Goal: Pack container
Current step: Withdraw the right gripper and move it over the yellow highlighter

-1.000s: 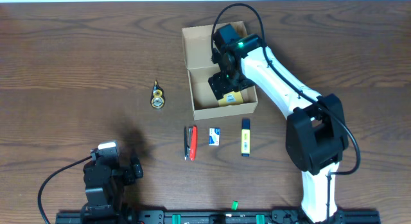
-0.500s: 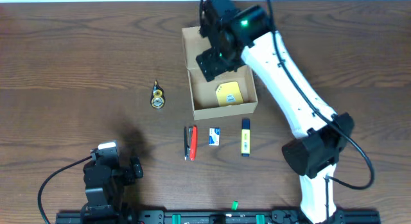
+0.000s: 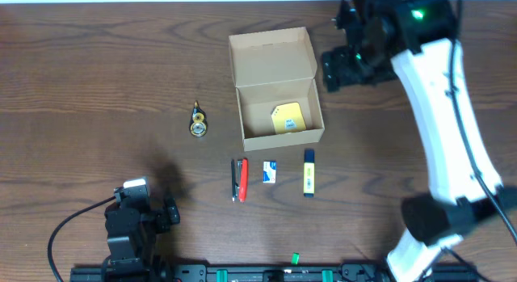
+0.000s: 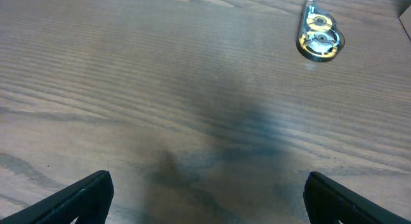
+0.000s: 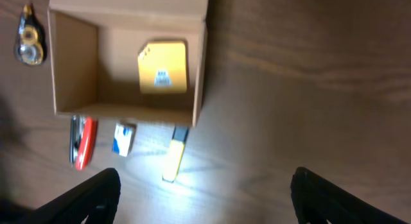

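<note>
- I see the box (image 3: 257, 114) in the far middle of the table (image 3: 97, 64), standing open. Its lid (image 3: 271, 49) is folded back on the far side.
- A yellow pad (image 3: 286, 119) lies flat on the floor of the box, near its right wall. The rest of the floor is bare cardboard.
- The right gripper (image 5: 205, 176) hangs above the table, to the right of the box and apart from it. In the overhead view it is beside the right edge of the lid.
- Its jaws stand wide apart and nothing is between them. From its wrist camera I look down on the whole box and on the items in front of it.
- In front of the box four items lie in a row on the table. From left to right they are a black pen-like tool, a red tool (image 3: 240, 179), a small blue and white carton (image 3: 271, 172) and a yellow highlighter (image 3: 308, 172). None of them touches the box.
- A tape roller (image 3: 198, 121) lies alone to the left of the box, well apart from it.
- The left gripper (image 4: 207, 182) is at the near left corner, far from the box. Its jaws are also spread wide and they hold nothing. Its wrist camera shows only bare wood and the tape roller far ahead.
</note>
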